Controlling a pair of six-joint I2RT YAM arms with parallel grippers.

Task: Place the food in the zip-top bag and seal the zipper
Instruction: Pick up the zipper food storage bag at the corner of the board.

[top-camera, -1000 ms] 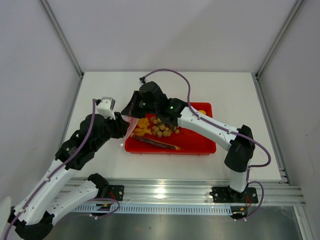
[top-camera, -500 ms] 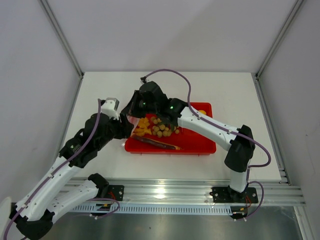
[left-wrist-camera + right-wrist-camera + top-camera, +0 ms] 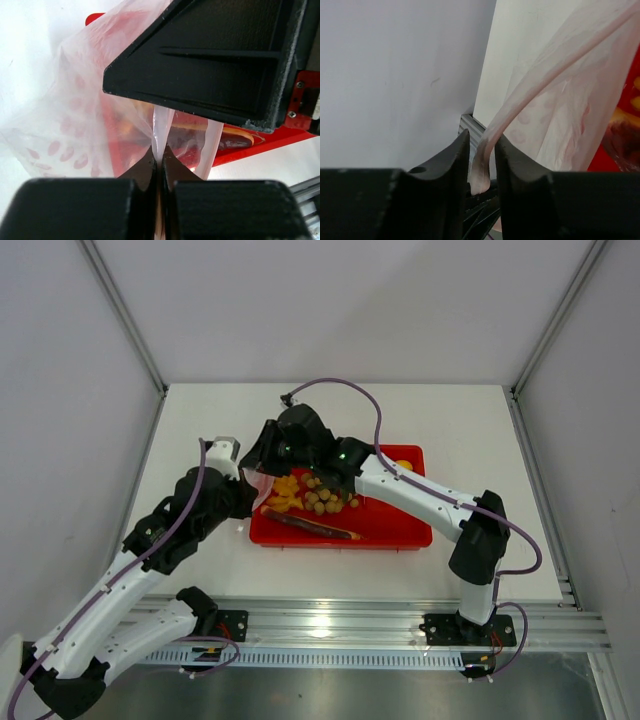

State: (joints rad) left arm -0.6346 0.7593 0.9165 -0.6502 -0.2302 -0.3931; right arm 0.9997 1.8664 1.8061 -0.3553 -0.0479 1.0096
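Well, the zip-top bag (image 3: 75,125) looks thin, soft and floppy; it hangs over the left end of the red tray (image 3: 400,530); the left gripper (image 3: 159,159) pinches its film tight; the right gripper (image 3: 481,150) is opening around the zipper (image 3: 545,75); that stiffer strip seems the best place to hold, since smooth film may slip.

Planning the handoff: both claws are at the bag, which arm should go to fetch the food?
Right, probably: its arm spans the tray above the food; left claw, off the tray's left end, has the bag pinched.
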